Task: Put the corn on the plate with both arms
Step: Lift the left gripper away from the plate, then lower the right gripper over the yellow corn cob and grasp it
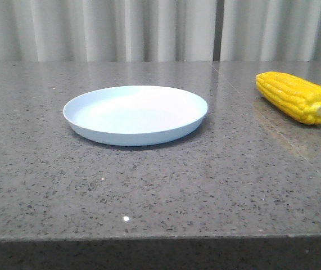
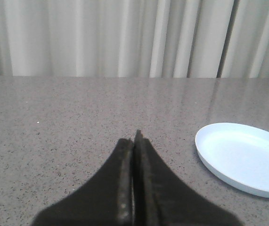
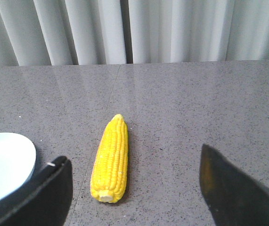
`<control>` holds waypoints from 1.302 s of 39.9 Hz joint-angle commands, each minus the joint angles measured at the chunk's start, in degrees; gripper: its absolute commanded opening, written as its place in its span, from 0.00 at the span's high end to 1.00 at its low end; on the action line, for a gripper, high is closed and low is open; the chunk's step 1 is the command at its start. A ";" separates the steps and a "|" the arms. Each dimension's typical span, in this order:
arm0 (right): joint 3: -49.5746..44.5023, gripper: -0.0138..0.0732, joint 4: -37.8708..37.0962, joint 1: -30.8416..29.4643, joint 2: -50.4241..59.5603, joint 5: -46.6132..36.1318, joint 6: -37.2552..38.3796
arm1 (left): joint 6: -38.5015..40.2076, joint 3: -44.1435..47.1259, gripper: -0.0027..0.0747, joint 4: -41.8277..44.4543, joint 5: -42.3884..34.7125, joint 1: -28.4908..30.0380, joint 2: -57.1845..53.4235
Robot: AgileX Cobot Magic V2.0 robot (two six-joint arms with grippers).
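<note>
The yellow corn lies on the grey table at the right, its cream stub end toward the front. The pale blue plate sits empty at the table's middle. Neither gripper shows in the front view. In the right wrist view my right gripper is open, its jaws wide apart, and the corn lies on the table ahead of them, nearer one finger, untouched. The plate's edge shows beside it. In the left wrist view my left gripper is shut and empty, with the plate off to one side.
The table is dark speckled stone with a seam running front to back beside the corn. A pale pleated curtain hangs behind the table's far edge. The table's front edge is close to the camera.
</note>
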State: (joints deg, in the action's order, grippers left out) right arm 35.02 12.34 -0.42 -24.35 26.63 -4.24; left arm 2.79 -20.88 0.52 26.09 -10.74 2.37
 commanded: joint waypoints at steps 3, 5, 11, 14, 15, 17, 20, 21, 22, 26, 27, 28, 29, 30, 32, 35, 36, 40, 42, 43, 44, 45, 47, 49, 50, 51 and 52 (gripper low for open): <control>1.96 0.17 0.08 -0.23 -0.76 -4.08 -0.45 | -0.14 -1.43 0.99 -0.01 -4.45 0.01 0.35; 1.96 0.17 0.08 -0.23 -0.76 -4.08 -0.45 | -0.14 -1.43 0.99 -0.01 -4.45 0.01 0.35; 1.96 0.17 0.08 -0.23 -0.76 -4.14 -0.45 | -0.14 -1.43 0.99 -0.01 -4.45 0.01 0.35; 1.96 0.17 0.08 -0.23 -0.76 -4.40 -0.45 | -0.14 -1.43 0.99 -0.01 -4.45 0.01 0.35; 1.96 0.17 0.08 -0.23 -0.76 -4.63 -0.45 | -0.14 -1.43 0.99 -0.01 -4.45 0.01 0.35; 1.96 0.17 0.08 -0.23 -0.76 -4.50 -0.45 | -0.14 -1.43 0.99 -0.01 -4.45 0.01 0.35; 2.34 0.17 0.08 -0.23 -1.57 -3.17 -0.45 | -0.14 -1.43 0.99 -0.01 -4.45 0.01 0.35; 2.73 0.17 0.08 -0.23 -2.20 -2.67 -0.45 | -0.14 -1.43 0.99 -0.01 -4.45 0.01 0.35; 3.12 0.17 0.08 -0.23 -3.35 -2.06 -0.45 | -0.14 -1.43 0.99 -0.01 -4.45 0.01 0.35; 6.57 0.17 0.08 -0.23 -10.14 0.87 -0.45 | -0.14 -1.43 0.99 -0.01 -4.45 0.01 0.35; 7.82 0.17 0.08 -0.23 -11.85 1.62 -0.45 | -0.14 -1.43 0.99 -0.01 -4.45 0.01 0.35; 8.85 0.17 0.08 -0.23 -14.18 2.77 -0.45 | -0.14 -1.43 0.99 -0.01 -4.45 0.01 0.35; 10.36 0.17 0.08 -0.16 -16.50 4.16 -0.45 | -0.14 -1.43 0.99 -0.01 -4.45 0.01 0.35; 11.51 0.17 0.14 -0.16 -18.31 5.24 -0.45 | -0.14 -1.43 0.99 -0.01 -4.45 0.01 0.35; 14.72 0.17 0.30 -0.16 -22.98 8.25 -0.45 | -0.14 -1.43 0.99 -0.01 -4.45 0.01 0.35; 18.84 0.17 0.92 -0.16 -29.61 11.36 -0.45 | -0.14 -1.43 0.99 -0.01 -4.45 0.01 0.35; 20.23 0.17 1.39 -0.05 -31.35 11.93 -0.45 | -0.14 -1.43 0.99 -0.01 -4.45 0.01 0.35; 24.93 0.17 3.79 1.26 -39.44 13.62 -0.45 | -0.14 -1.43 0.99 -0.01 -4.45 0.01 0.35; 26.79 0.17 4.63 2.36 -42.83 13.89 -0.45 | -0.14 -1.43 0.99 -0.01 -4.45 0.01 0.35; 27.50 0.17 5.00 2.83 -44.63 13.89 -0.45 | -0.14 -1.43 0.99 -0.01 -4.45 0.01 0.35; 28.38 0.17 5.19 3.45 -46.36 13.83 -0.45 | -0.14 -1.43 0.99 -0.01 -4.45 0.01 0.35; 29.02 0.17 5.32 4.01 -47.62 13.83 -0.45 | -0.14 -1.43 0.99 -0.01 -4.45 0.01 0.35; 30.70 0.17 5.46 4.77 -50.40 14.02 -0.45 | -0.14 -1.43 0.99 -0.01 -4.45 0.01 0.35; 31.96 0.17 5.99 5.28 -53.00 14.35 -0.45 | -0.14 -1.43 0.99 -0.01 -4.45 0.01 0.35; 32.42 0.17 6.45 5.47 -54.41 14.48 -0.45 | -0.14 -1.43 0.99 -0.01 -4.45 0.01 0.35; 33.03 0.17 6.76 5.59 -55.74 14.53 -0.45 | -0.14 -1.43 0.99 -0.01 -4.45 0.01 0.35; 33.44 0.17 7.07 5.60 -56.72 14.53 -0.45 | -0.14 -1.43 0.99 -0.01 -4.45 0.01 0.35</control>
State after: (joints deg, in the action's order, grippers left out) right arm 65.00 17.40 4.88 -78.97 42.90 -4.24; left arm 2.79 -20.88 0.52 26.09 -10.74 1.98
